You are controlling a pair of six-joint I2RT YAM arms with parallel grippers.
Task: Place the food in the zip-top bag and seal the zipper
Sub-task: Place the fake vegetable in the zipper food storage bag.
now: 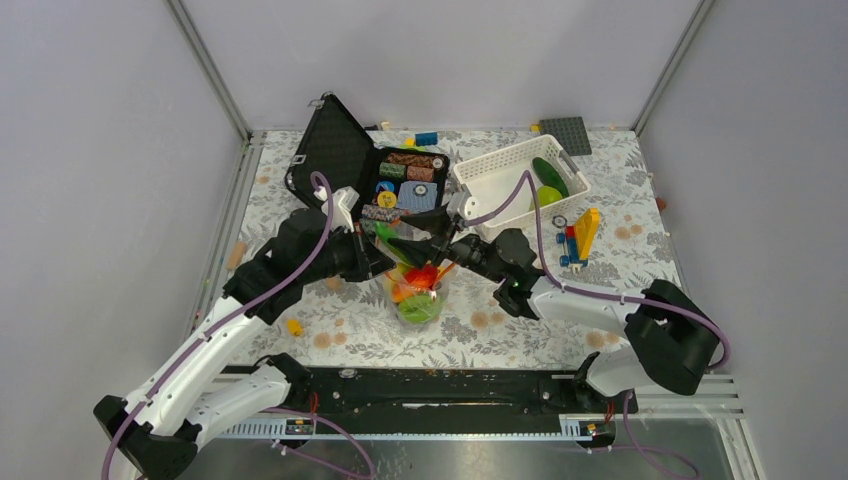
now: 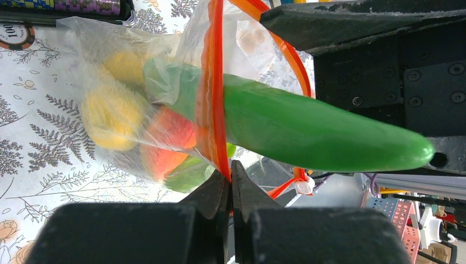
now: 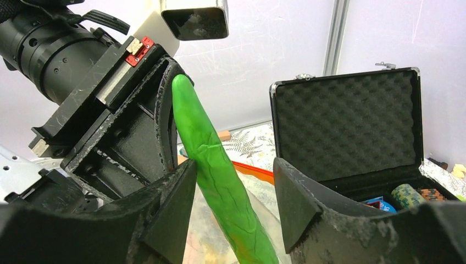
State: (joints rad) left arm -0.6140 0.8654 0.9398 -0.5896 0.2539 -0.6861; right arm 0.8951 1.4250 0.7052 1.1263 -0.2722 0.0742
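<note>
- clear plastic zip-top bag [image 1: 420, 300] lies before open black case [image 1: 335, 155].
- green toy cucumber [image 2: 308, 129] sticks partway into bag.
- white lattice basket [image 1: 505, 175]: right of case.

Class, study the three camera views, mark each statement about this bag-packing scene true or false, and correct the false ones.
1. The green cucumber lies wholly inside the zip-top bag. False: it sticks out through the mouth.
2. The left gripper has its fingers shut on the zipper. True.
3. The black case is closed. False: its lid stands open.
4. The right gripper is open, its fingers either side of the cucumber. True.
5. The white basket holds nothing. False: green food lies in it.
</note>
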